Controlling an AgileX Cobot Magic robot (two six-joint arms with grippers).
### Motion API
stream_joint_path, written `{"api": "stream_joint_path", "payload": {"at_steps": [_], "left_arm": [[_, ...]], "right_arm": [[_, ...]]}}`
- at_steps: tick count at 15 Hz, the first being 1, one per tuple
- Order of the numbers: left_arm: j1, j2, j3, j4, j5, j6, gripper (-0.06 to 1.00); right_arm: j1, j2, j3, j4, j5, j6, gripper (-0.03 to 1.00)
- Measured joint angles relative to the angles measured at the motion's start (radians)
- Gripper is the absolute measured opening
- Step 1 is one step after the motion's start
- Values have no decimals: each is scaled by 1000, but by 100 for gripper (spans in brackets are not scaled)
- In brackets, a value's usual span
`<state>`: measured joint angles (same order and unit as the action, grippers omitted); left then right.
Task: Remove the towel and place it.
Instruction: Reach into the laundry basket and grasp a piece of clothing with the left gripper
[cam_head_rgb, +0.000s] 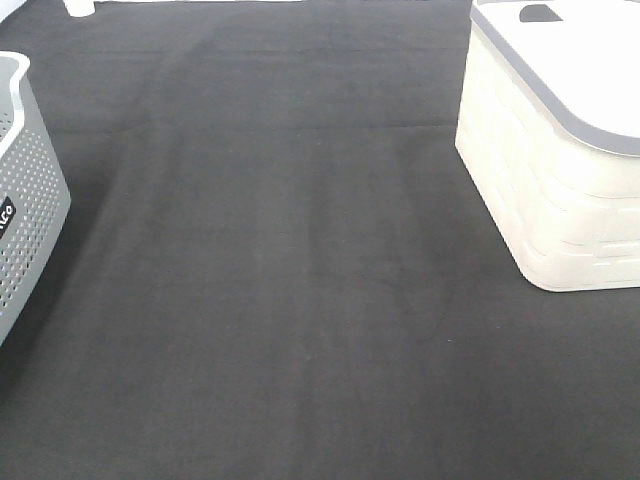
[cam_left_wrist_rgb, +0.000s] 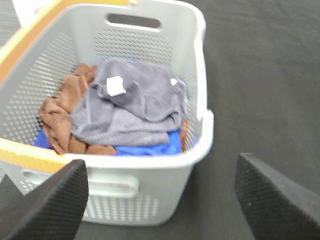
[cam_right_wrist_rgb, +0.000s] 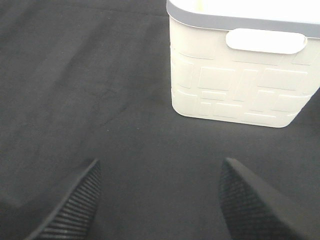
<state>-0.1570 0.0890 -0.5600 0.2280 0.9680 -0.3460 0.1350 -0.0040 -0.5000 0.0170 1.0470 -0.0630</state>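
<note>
My left gripper (cam_left_wrist_rgb: 161, 167) has its fingers wide apart, with nothing between them. It hangs just by a grey basket (cam_left_wrist_rgb: 200, 131) full of little holes. The towel (cam_left_wrist_rgb: 127, 102) is in that basket. It lies crumpled on top of the pile, and its small white tag faces up. A brown cloth (cam_left_wrist_rgb: 59, 116) lies under it on one side, and a blue cloth (cam_left_wrist_rgb: 150, 149) peeks out below. My right gripper (cam_right_wrist_rgb: 160, 167) is wide apart too and holds nothing. It hangs over the black mat (cam_right_wrist_rgb: 90, 90), near a white bin (cam_right_wrist_rgb: 235, 85). The basket and the bin are well apart.
</note>
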Motion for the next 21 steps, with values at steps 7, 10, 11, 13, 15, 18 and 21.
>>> {"api": "stream_joint_path", "payload": {"at_steps": [7,10,11,13,15,18,21], "left_arm": [[0,437,-12,260,-319,-608,75],[0,583,-12,277,-567,-743,75],[0,603,-12,261,-629,-755,75],[0,622,-19,243,-644,-796,75],[0,669,-78,287,-557,-867,75],[0,815,-214,420,-391,-1025,75],[0,971,-286,502,-318,-1234,75]], "right_arm": [[0,0,0,0,0,0,67],[0,0,0,0,0,0,67],[0,0,0,0,0,0,67],[0,0,0,0,0,0,67],[0,0,0,0,0,0,67],[0,0,0,0,0,0,67],[0,0,0,0,0,0,67]]}}
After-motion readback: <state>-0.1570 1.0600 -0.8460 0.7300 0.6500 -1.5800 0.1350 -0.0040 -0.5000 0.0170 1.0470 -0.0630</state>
